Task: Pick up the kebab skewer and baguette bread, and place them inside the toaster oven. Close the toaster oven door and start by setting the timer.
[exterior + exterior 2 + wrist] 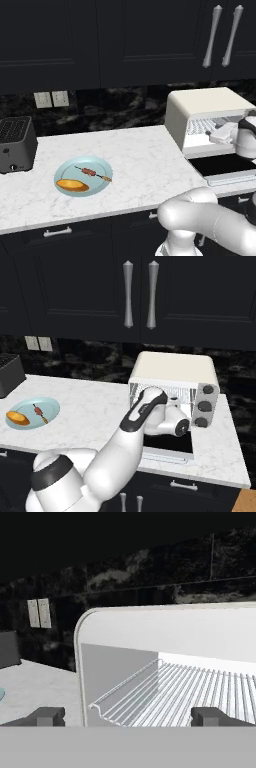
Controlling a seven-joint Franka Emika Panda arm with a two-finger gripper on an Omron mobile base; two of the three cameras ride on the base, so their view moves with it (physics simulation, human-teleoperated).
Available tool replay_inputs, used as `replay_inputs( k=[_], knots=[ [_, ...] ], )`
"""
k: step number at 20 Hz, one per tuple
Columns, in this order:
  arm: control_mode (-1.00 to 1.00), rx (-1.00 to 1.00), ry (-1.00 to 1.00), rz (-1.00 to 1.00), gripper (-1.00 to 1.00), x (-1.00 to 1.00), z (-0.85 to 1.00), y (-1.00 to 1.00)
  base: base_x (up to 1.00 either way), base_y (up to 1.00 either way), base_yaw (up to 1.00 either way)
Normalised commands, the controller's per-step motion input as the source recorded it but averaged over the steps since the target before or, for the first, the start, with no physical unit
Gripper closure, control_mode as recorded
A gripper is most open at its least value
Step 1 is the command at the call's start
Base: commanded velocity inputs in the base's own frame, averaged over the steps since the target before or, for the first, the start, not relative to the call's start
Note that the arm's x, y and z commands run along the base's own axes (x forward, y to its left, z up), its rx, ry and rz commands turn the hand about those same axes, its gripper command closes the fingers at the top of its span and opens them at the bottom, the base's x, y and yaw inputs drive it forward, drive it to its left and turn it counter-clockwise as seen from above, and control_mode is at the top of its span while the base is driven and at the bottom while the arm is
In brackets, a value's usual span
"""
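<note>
The kebab skewer (91,173) (40,412) and the baguette bread (72,185) (17,418) lie side by side on a round light-blue plate (67,171) (51,404) on the counter, far left of the arm. The cream-white toaster oven (205,102) (175,368) (165,632) stands at the right. Its door (225,165) (170,443) is folded down flat, and the wire rack (185,697) inside is bare. My gripper (216,135) (173,402) (130,717) hovers above the lowered door at the oven's mouth, open and holding nothing.
A dark grey slot toaster (15,142) (9,373) sits at the counter's far left. The oven's grey knobs (204,406) are on its right side. Dark wall cabinets hang overhead, and wall outlets (51,99) sit on the black backsplash. White marble counter (145,155) lies between plate and oven.
</note>
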Motion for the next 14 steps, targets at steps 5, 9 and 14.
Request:
replay_inputs(
  k=[5, 9, 14],
  knots=[
    [-1.00, -0.08, 0.00, -0.08, -1.00, 0.25, -0.06, -0.23, 0.00, 0.00, 0.00],
    [-1.00, -0.03, 0.00, -0.08, -1.00, 0.20, -0.27, -0.19, 0.00, 0.00, 0.00],
    [-1.00, 0.00, 0.00, -0.07, -1.00, 0.29, -0.27, -0.14, 0.00, 0.00, 0.00]
  ],
)
